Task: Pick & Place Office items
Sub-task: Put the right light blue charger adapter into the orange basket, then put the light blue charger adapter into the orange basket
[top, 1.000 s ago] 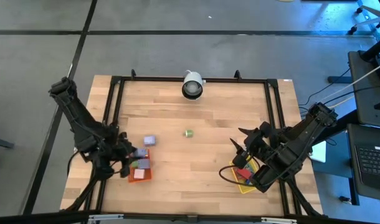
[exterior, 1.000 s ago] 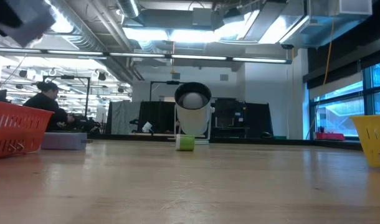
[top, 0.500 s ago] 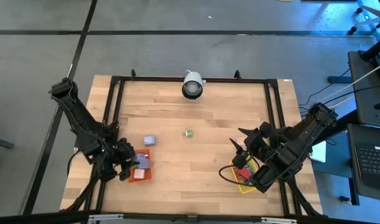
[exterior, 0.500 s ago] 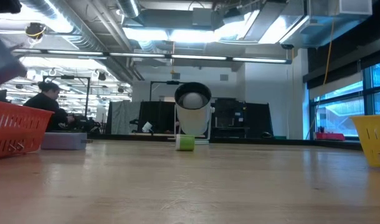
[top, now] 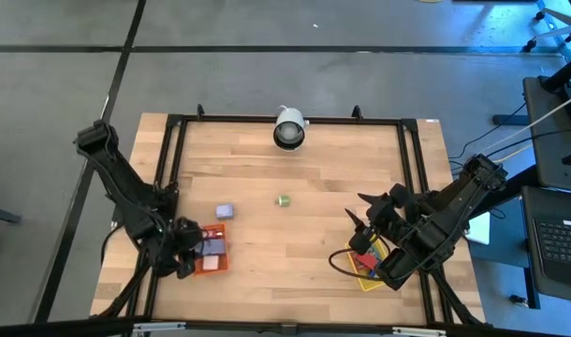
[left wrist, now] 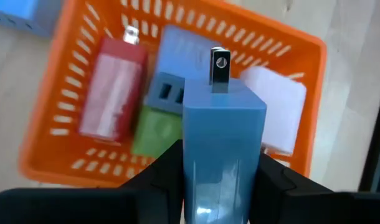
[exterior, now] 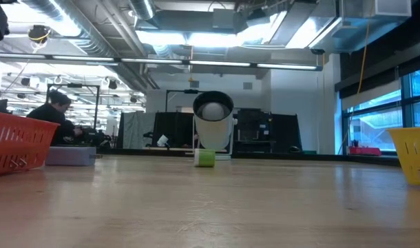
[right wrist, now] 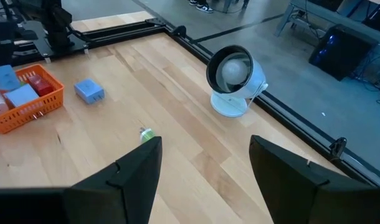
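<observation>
Lilac piece [top: 225, 212] beside orange tray [top: 213, 265], unobstructed

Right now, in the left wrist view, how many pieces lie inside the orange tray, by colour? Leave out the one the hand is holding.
Red piece: 1
Green piece: 1
Slate-blue piece: 1
White piece: 1
Total in the orange tray: 4
</observation>
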Controlling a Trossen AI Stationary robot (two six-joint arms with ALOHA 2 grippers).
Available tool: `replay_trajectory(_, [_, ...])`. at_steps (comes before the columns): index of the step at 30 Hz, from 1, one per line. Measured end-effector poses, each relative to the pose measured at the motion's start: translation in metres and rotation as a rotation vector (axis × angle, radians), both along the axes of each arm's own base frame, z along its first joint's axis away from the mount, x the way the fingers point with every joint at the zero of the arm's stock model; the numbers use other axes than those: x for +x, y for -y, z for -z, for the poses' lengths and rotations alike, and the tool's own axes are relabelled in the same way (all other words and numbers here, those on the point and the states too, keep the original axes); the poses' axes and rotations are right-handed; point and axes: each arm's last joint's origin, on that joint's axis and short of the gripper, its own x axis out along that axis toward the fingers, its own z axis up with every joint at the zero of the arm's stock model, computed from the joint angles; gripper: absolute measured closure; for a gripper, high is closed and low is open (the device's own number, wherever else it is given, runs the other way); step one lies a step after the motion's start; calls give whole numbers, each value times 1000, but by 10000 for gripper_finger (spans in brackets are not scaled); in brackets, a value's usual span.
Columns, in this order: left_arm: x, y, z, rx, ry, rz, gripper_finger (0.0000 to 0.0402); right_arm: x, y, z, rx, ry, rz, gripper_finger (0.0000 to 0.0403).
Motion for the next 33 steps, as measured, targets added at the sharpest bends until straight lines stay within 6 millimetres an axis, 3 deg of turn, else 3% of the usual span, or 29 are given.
replay_trajectory(5, [1,2,3,-4,-17,-20,285,0,0,0,3,3,0,160])
replay_trajectory(12, [1,0,2,-6,5,-63,201,0,0,0,3,3,0,160])
replay_trajectory(16, [2,0,2,-24,-17,-64,174,1,-1,0,-3,-3,-6,160])
replay_trajectory(26, [16,5,-27,-23,21,-28,168,1,-1,0,-11,-20,-20,160])
replay_trajectory(33, [16,-8,-45,120,-47,-61,169,2,-3,0,-14,-32,-40,160])
